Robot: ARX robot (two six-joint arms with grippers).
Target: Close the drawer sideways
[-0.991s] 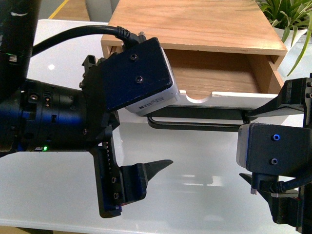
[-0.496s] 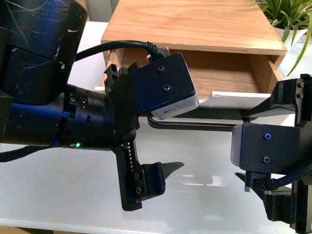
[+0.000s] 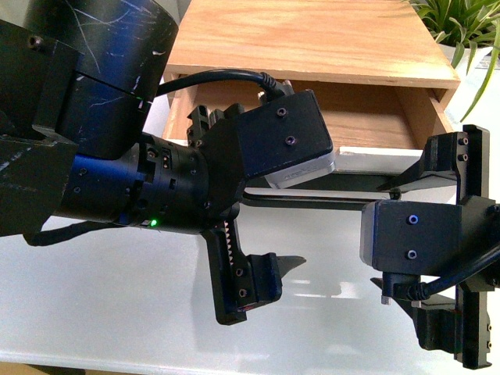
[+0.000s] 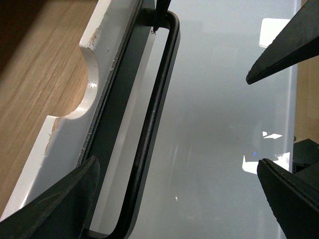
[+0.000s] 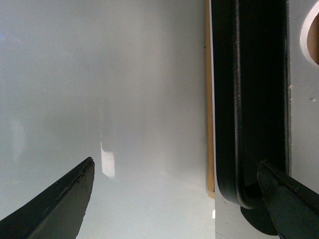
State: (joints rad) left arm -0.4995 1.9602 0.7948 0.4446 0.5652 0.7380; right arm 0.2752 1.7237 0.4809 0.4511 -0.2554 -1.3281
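White glossy tabletop (image 3: pixel 117 312), patchy light reflections; wooden cabinet (image 3: pixel 312 39) stands on far side, its drawer (image 3: pixel 367 117) pulled open above the surface

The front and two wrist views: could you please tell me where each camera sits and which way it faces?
Front view: on the body between the arms, facing the open drawer; shows the left tool and right tool.
Left wrist view: on the left wrist, looking along its fingers at the drawer's notched front.
Right wrist view: on the right wrist, looking past its fingers at the table.
Shared: all three see the black bar handle.
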